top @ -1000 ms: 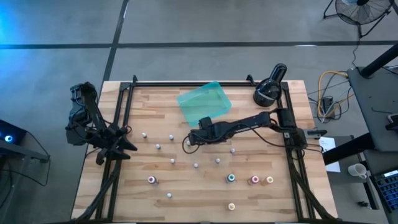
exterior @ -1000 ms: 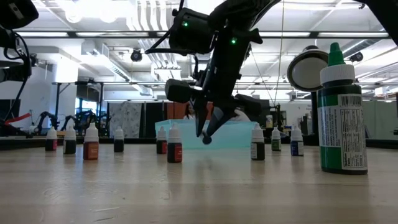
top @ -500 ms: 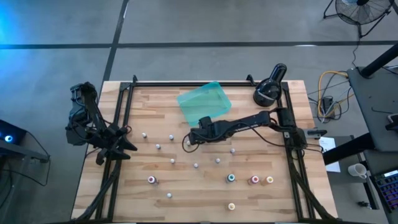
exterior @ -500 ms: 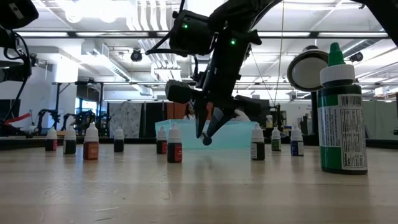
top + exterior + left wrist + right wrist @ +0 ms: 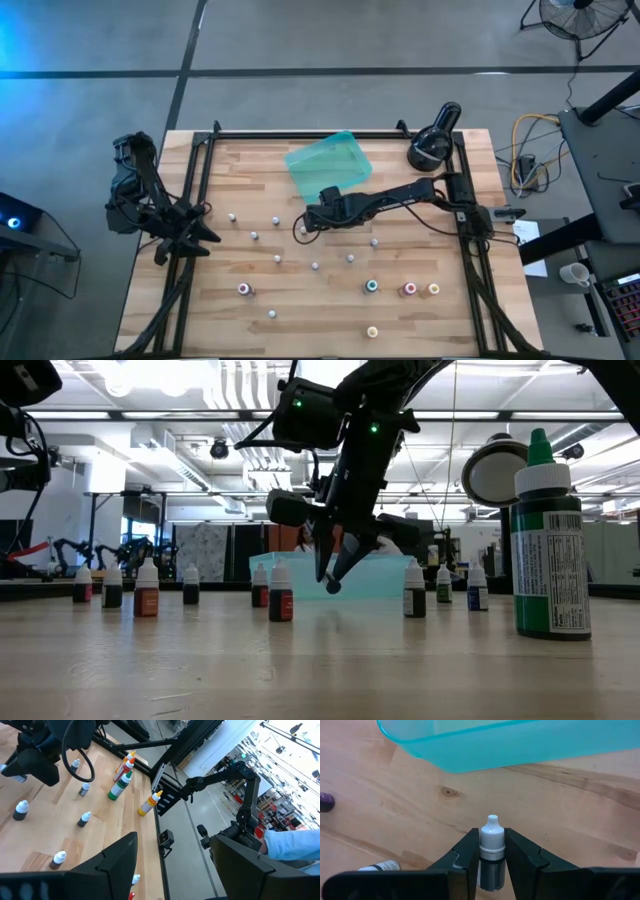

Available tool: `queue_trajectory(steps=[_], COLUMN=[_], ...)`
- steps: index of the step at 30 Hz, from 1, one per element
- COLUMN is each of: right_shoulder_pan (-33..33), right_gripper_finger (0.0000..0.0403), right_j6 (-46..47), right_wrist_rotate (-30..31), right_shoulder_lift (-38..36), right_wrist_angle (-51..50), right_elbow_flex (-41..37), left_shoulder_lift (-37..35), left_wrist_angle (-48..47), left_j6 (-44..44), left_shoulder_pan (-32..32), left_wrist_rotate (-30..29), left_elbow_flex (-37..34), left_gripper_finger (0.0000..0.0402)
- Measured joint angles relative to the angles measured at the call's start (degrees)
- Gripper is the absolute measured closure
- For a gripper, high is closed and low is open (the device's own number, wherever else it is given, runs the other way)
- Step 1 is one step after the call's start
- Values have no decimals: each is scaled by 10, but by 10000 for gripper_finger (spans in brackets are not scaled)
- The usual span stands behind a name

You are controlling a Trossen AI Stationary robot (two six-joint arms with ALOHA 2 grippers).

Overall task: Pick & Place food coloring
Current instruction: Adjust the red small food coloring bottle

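Your right gripper [image 5: 492, 857] is clamping a small bottle [image 5: 491, 851] above the table [image 5: 300, 300], near the teal tray [image 5: 328, 163]. Your left gripper [image 5: 205, 235] is waiting with fingers spread at the table's left edge.

tray [image 5: 510, 740]: teal (translucent) | bottle [image 5: 491, 852]: white cap | fingers [image 5: 462, 862]: black | table [image 5: 560, 840]: light wood

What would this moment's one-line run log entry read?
right gripper: shut on food coloring bottle, lifted above table near teal tray | left gripper: open, waiting at table's left edge
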Motion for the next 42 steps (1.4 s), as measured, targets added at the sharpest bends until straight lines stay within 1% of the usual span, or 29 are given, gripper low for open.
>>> queue_trajectory(steps=[5,11,13,18,21,23,26,29,32,35,42], right_shoulder_pan=[0,-1,-1,-3,-6,-13,-35,-59,-78,-91,-115], right_gripper_finger=[332,302,298,306,313,314,308,296,284,273,262], right_j6=[2,4,2,1,-17,-34,-67,-70,-67,-84,-90], right_wrist_rotate=[-2,-10,-16,-25,-36,-58,-116,-161,-182,-194,-284], right_shoulder_lift=[0,0,0,0,0,0,0,0,0,-1,3], right_wrist_angle=[0,-1,-2,-6,-10,-19,-24,-18,-13,-10,-19], right_elbow_flex=[0,0,0,0,0,0,1,1,7,17,16], left_shoulder_lift=[0,0,0,0,0,0,0,0,0,0,0], left_wrist_angle=[0,0,0,0,0,0,0,0,0,0,0], left_j6=[0,0,0,0,0,0,0,0,0,0,0], left_shoulder_pan=[0,0,0,0,0,0,0,0,0,0,0], left_wrist_rotate=[0,0,0,0,0,0,0,0,0,0,0], left_elbow_flex=[0,0,0,0,0,0,0,0,0,0,0], left_gripper_finger=[177,177,177,177,177,177,177,177,177,177,177])
